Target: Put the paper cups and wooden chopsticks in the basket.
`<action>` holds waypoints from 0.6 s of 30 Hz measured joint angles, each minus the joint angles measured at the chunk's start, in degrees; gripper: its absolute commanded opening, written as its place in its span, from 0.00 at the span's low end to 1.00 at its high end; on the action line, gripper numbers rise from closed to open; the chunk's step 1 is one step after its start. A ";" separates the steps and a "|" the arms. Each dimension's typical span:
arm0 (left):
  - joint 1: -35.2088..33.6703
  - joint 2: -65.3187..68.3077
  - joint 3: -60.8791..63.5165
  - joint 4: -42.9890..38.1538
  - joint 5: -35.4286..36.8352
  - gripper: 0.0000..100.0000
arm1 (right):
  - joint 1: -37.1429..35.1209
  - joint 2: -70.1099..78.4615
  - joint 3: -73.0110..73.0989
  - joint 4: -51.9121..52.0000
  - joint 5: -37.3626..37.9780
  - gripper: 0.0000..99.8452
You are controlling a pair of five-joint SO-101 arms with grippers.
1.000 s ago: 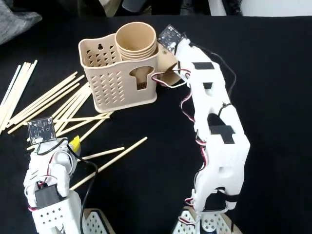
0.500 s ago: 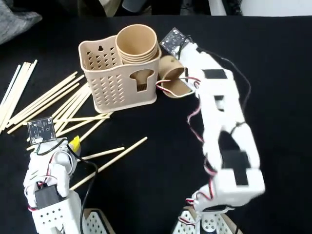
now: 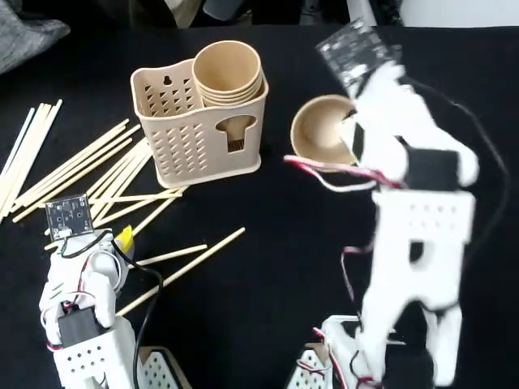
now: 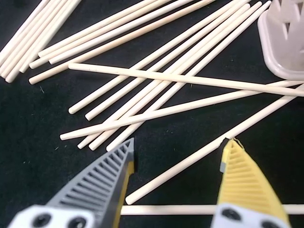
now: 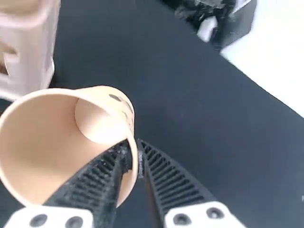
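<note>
Table: black cloth [image 3: 243, 324] under all I see.
Basket: beige perforated basket [image 3: 195, 138], upright, with stacked paper cups [image 3: 229, 71] in one compartment.
Right gripper [image 5: 133, 156]: pinching the single paper cup [image 5: 57, 137] by its wall, one finger inside and one outside.
Single paper cup: lifted near the basket's cup side, apart from it.
Left gripper [image 4: 179, 142]: fingers spread, I read it low over the wooden chopsticks [image 4: 156, 90].
Wooden chopsticks: scattered on the basket's left side, some reaching its foot.

White plastic left arm [image 3: 81, 324] and right arm [image 3: 418, 227] are carrying black motors and red, black and white cables. Left tool [image 4: 178, 142] is showing one grey and one yellow ribbed finger; right tool [image 5: 134, 148] is showing black ones.
</note>
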 measured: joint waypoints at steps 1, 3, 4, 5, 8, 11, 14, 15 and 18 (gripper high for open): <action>0.00 0.00 0.00 0.00 0.00 0.29 | -0.62 -0.79 -2.37 1.05 -2.64 0.01; 0.00 0.00 0.00 0.00 0.00 0.29 | -2.29 -1.58 -7.12 2.90 -7.82 0.01; 0.00 0.00 0.00 0.00 0.00 0.29 | -2.90 -1.58 -9.76 3.43 -10.55 0.01; 0.00 0.00 0.00 0.00 0.00 0.29 | -3.34 -1.58 -12.31 3.69 -13.01 0.01; 0.00 0.00 0.00 0.00 0.00 0.29 | -5.80 -0.97 -19.78 3.78 -19.69 0.01; 0.00 0.00 0.00 0.00 0.00 0.29 | -11.16 2.11 -25.76 3.52 -24.70 0.01; 0.00 0.00 0.00 0.00 0.00 0.29 | -16.18 7.91 -30.24 2.55 -26.64 0.01; 0.00 0.00 0.00 0.00 0.00 0.29 | -16.97 10.20 -31.74 2.55 -27.08 0.01; 0.00 0.00 0.00 0.00 0.00 0.29 | -17.49 17.32 -35.69 2.55 -28.13 0.01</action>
